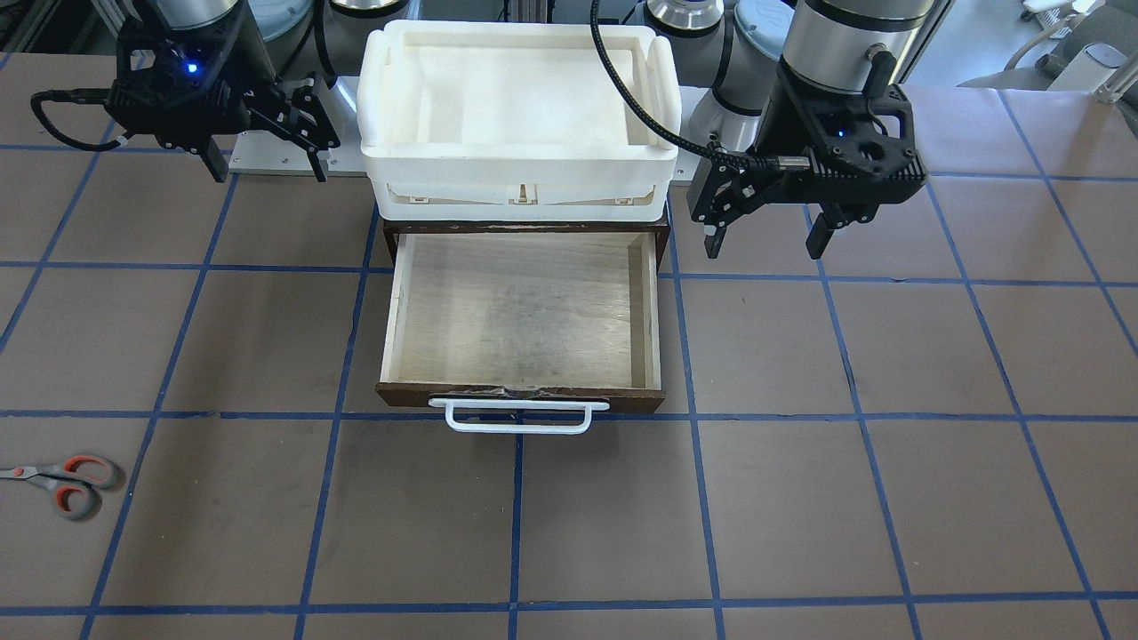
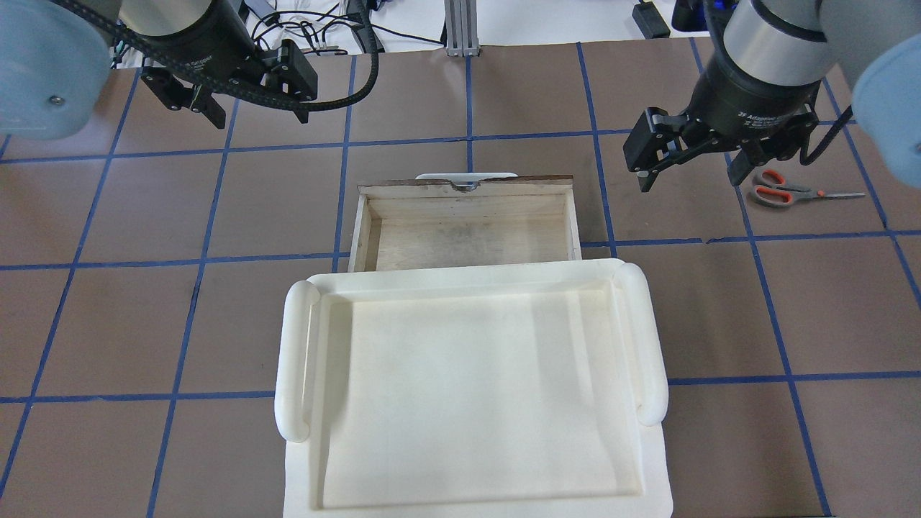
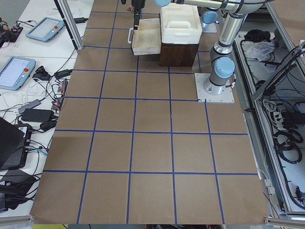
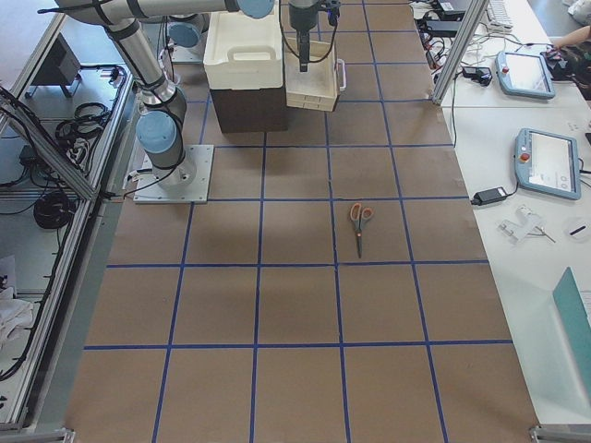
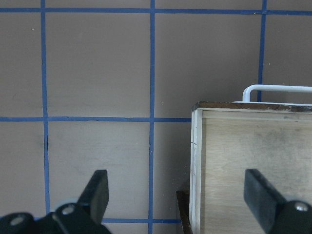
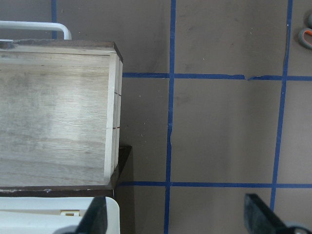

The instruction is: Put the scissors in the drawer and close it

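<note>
the scissors (image 2: 784,191) lie flat on the brown table (image 1: 800,489), out on the robot's right side, well apart from the drawer (image 1: 524,396). they are small, with grey handles lined orange-red inside the loops and short silver blades that are shut together and point away from the drawer.

the overhead view shows them whole. the front-facing view cuts the blade tips off at its edge, so mostly the handles (image 1: 76,484) show. the right side view has them alone in a grid square. the right wrist camera catches only a sliver of orange loop (image 6: 307,36) at its border. the left side view and the left wrist camera do not show them.

the drawer is pulled out. its pale plywood floor is bare, its front is dark brown, and its white bar handle (image 1: 518,416) faces the operators' side. a white plastic tray (image 2: 468,388) sits on top of the dark cabinet (image 3: 178,55) behind it; only the side views show that cabinet's height.

the right gripper (image 2: 689,176) hangs above the table between the drawer and the scissors, jaws spread wide and holding nothing. in the overhead view one finger (image 2: 737,173) looks just beside the handles. the left gripper (image 1: 765,244) hangs on the drawer's other side, also spread and holding nothing. its wrist view frames the drawer's corner between its fingers (image 5: 97,192).
</note>
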`<action>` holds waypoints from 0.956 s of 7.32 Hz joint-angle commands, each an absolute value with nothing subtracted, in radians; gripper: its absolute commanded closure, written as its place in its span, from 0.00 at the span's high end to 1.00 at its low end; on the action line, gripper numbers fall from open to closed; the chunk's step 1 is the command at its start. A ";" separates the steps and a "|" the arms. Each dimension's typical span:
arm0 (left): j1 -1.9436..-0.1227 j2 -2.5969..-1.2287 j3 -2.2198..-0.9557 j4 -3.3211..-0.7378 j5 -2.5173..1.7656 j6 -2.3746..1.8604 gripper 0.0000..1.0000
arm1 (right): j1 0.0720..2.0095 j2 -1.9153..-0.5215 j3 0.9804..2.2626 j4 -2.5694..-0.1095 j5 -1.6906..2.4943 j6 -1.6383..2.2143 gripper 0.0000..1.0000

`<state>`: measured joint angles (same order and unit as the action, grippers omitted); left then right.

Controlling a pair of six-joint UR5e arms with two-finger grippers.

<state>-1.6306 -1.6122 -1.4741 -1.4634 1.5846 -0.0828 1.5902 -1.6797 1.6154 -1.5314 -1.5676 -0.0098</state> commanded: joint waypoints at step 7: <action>-1.631 -1.611 -1.474 -1.463 1.585 -0.083 1.00 | 1.580 -1.680 1.617 -1.532 -1.580 0.003 1.00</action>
<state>-1.6306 -1.6113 -1.4742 -1.4634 1.5856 -0.0828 1.5850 -1.6804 1.6169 -1.5334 -1.5778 0.0038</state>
